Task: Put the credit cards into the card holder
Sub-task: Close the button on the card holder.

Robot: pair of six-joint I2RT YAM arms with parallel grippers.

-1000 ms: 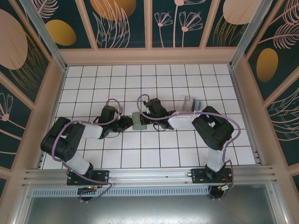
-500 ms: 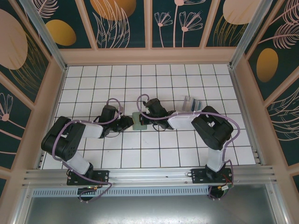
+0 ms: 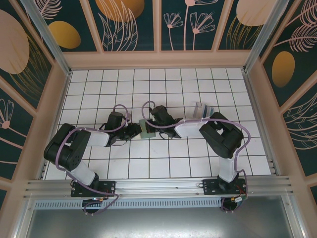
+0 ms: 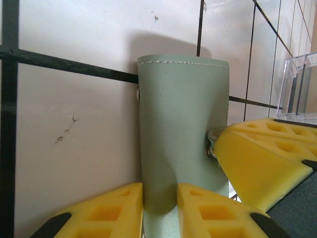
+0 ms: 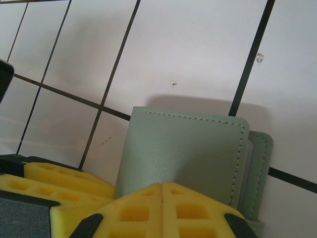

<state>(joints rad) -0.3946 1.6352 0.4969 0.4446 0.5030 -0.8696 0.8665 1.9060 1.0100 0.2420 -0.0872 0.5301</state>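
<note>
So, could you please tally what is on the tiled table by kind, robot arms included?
card holder: 1
clear tray: 1
robot arms: 2
cards in the tray: too small to count
Total: 4, cards aside

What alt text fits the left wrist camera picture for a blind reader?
A sage-green card holder, seen against white tiles, is pinched at its near end between two yellow jaws. Another yellow jaw touches its right edge; a clear tray sits far right.

Black-and-white arms (image 3: 74, 145), purple cables (image 3: 118, 107), yellow grid-pocketed fingers (image 4: 111, 210).
</note>
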